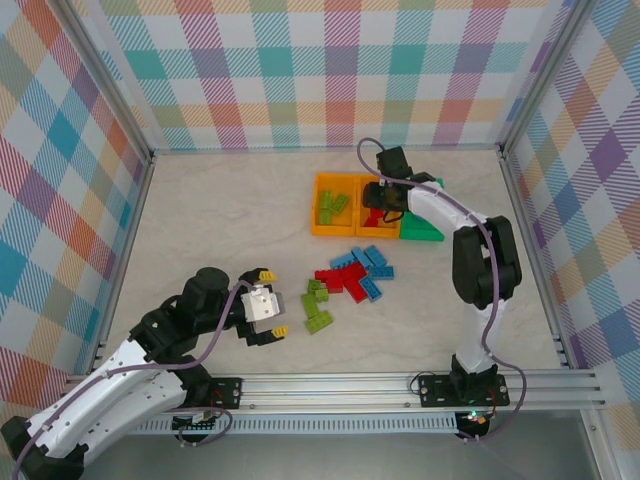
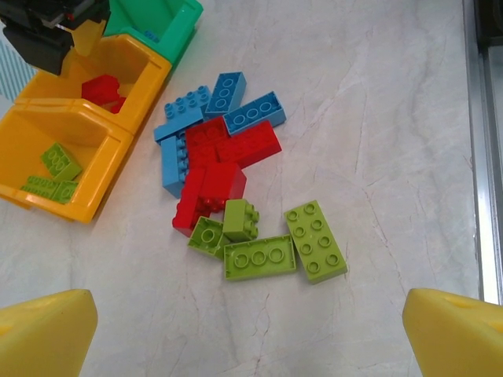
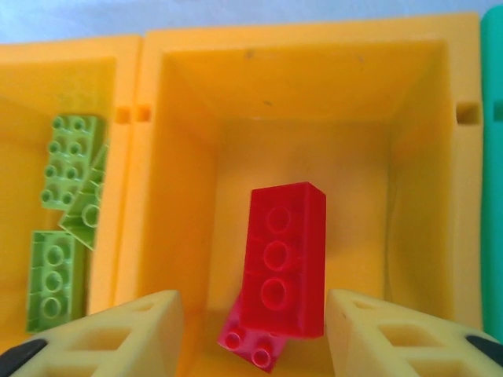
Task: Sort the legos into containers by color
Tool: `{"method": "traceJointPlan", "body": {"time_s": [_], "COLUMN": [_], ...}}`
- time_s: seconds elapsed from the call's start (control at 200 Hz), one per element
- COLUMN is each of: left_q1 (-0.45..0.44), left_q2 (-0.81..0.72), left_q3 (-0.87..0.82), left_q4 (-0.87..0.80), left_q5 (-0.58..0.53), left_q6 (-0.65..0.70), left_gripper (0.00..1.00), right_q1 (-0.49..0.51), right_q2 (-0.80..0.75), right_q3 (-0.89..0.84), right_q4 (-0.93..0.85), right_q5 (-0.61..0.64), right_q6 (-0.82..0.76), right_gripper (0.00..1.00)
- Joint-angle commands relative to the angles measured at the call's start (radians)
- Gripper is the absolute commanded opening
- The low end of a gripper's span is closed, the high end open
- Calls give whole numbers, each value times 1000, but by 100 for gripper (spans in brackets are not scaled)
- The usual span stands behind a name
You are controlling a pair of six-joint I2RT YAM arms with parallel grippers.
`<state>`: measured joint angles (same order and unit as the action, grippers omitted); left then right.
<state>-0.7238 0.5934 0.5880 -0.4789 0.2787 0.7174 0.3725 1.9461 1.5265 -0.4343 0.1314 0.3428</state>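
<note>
- Red brick [image 3: 283, 259] lies inside the middle orange bin [image 3: 185, 157]; right claw [image 3: 253, 334] hangs released over it.
- Left claw [image 1: 272, 302] gapes wide above the surface [image 1: 220, 220] near the loose bricks.

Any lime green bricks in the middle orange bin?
No, the middle orange bin holds red bricks; the lime green bricks lie in the orange end bin beside it.

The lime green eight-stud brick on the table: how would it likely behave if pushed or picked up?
The lime green eight-stud brick looks like rigid moulded plastic, so probably stiff and light. Lying flat on its broad face, it should slide, not roll or tip. A push may shove the neighbouring green brick.
</note>
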Motion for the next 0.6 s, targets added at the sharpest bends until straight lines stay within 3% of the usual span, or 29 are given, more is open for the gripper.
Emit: {"method": "traceJointPlan", "body": {"time_s": [0.0, 0.22, 0.435, 0.525, 0.595], "left_q1": [8, 12, 11, 9, 10], "left_q2": [2, 96, 340, 406, 440], "left_q3": [-16, 91, 322, 338, 331], "left_q4": [60, 91, -5, 25, 62], "left_q5": [-28, -142, -233, -231, -202], "left_q6": [-43, -351, -812, -902, -887], "left_gripper": [100, 100, 100, 100, 100], "right_q1": [2, 2, 13, 26, 43], "right_q2": [-99, -396, -764, -875, -931], "right_q3": [-3, -200, -477, -575, -659], "right_q4": [-4, -11, -161, -260, -287], "right_q5": [-34, -150, -275, -287, -321], "right_q6": [-15, -17, -11, 29, 44], "right_gripper": [52, 55, 61, 62, 64]}}
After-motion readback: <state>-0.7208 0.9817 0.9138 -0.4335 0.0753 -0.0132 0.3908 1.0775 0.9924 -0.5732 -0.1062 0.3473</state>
